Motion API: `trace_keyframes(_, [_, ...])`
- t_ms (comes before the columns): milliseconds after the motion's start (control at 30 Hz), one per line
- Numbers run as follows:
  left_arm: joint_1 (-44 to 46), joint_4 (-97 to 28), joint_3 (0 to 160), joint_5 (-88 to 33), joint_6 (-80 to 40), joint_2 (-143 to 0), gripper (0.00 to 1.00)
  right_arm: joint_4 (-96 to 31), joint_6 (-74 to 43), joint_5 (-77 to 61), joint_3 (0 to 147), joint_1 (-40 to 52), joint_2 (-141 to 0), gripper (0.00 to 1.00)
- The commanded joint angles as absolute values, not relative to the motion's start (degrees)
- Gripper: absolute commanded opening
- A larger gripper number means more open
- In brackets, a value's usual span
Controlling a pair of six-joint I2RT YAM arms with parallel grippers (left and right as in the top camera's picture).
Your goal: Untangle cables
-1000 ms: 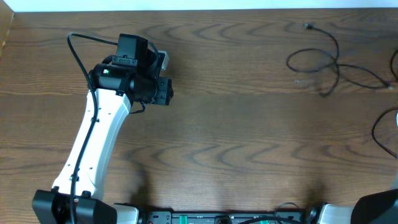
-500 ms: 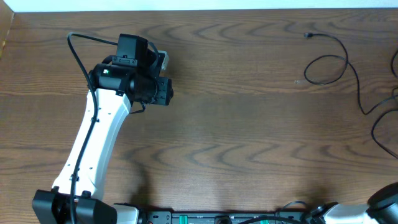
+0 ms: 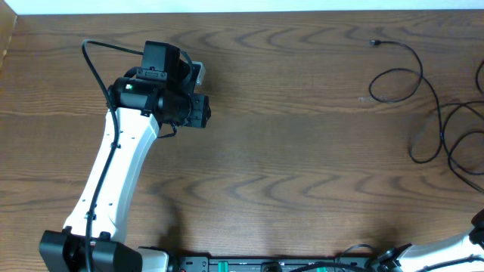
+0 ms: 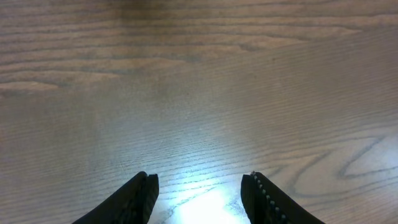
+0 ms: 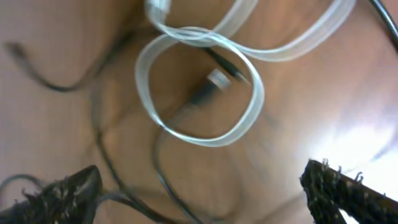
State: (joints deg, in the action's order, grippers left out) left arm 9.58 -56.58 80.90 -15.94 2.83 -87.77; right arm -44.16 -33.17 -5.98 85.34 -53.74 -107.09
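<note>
Thin black cables (image 3: 423, 83) lie at the table's far right, one ending in a small plug (image 3: 373, 42), with more loops (image 3: 454, 143) by the right edge. In the right wrist view a white cable (image 5: 199, 87) forms a loop over a black cable's plug end (image 5: 208, 87). More thin black cables (image 5: 99, 137) run to its left. My right gripper (image 5: 199, 190) hangs open above them with nothing between its fingers; one black strand passes close by the left fingertip (image 5: 68, 190). My left gripper (image 4: 200, 183) stands open over bare wood, far from the cables.
The left arm (image 3: 113, 174) reaches from the front left edge to the table's back left. Part of the right arm (image 3: 454, 245) shows at the front right corner. A raised edge (image 3: 7, 38) borders the table at the left.
The black cables have slid right and toward the front; a new loop now lies by the right edge. The right arm has moved lower. The left arm has not moved.
</note>
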Motion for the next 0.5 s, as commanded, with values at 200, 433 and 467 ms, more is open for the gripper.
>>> trace_keyframes(200, [9.32,-56.69,80.68,-15.38,3.33,-87.96,0.49,-48.73,-32.53,-25.41,85.82,-50.85,-106.76,0.99])
trace_keyframes(433, [9.32,-56.71,80.68,-15.38,3.33,-87.96,0.49,-43.97,-18.37,-39.44,85.82,-44.23,-106.76,0.99])
trace_keyframes(467, [9.32,-56.71,80.68,-15.38,3.36,-87.96,0.49,-43.35,-14.70,-39.11,85.82,-42.96,-106.76,0.99])
